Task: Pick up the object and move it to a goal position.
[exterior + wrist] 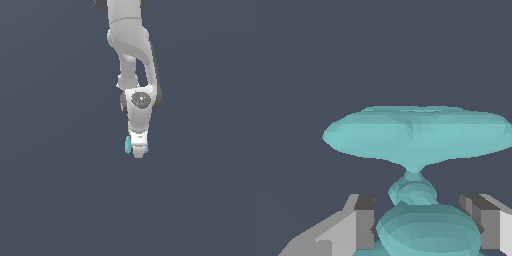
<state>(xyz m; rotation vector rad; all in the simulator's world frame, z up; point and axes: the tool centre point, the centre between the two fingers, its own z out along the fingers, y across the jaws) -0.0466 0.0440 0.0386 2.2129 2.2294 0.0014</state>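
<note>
The pincer [138, 150] points downward at the end of the white arm [134, 55], and the turquoise object [128, 144] sits between its fingers [363, 222], poking out on the exterior view's left side of the fingertips. In the wrist view the object [416, 135] fills about a quarter of the picture: one flared end lies low between the two grey finger pads, the short bar rises from it, and the other flared end spreads wide beyond. The pads stand close against the near flared end on both sides, so the pincer looks to be pinching the object — though the actual contact is not sharp enough to swear to.

The background is a flat dark grey in both views, with no shadow or edge to show whether the object rests on a surface or hangs clear of it. No goal marker shows anywhere.

My judgement: the grasp is made, or nearly so — what remains is carrying the object to the goal position, wherever that lies
</note>
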